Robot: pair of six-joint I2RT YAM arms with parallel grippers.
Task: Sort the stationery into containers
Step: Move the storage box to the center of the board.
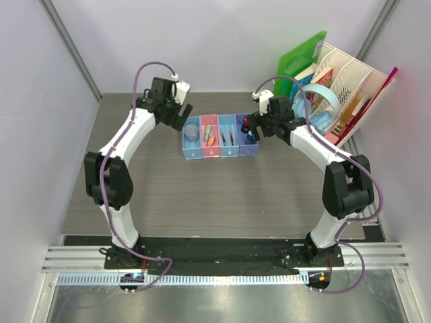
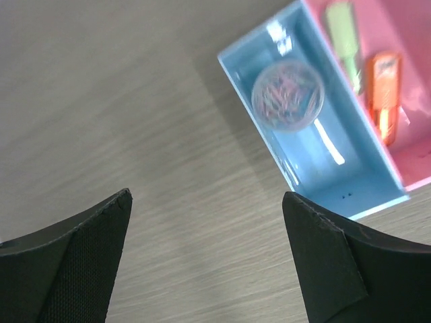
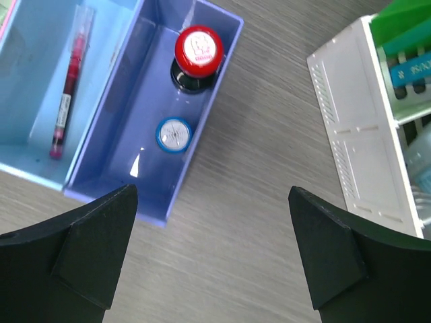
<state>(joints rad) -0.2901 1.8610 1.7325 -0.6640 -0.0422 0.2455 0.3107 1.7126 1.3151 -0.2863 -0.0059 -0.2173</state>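
Our left gripper (image 2: 207,196) and right gripper (image 3: 213,192) both gape wide, empty. A blurred round translucent disc (image 2: 287,94) lies in the light blue plastic tray (image 2: 340,178), upper right; the pink tray (image 2: 411,155) beside it is cut off by the frame edge.

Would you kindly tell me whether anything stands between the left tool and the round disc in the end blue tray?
Nothing visible does. The left tool hangs open over the table beside the light blue tray. The round disc lies uncovered and alone inside it. Only the tray's near wall lies between them.
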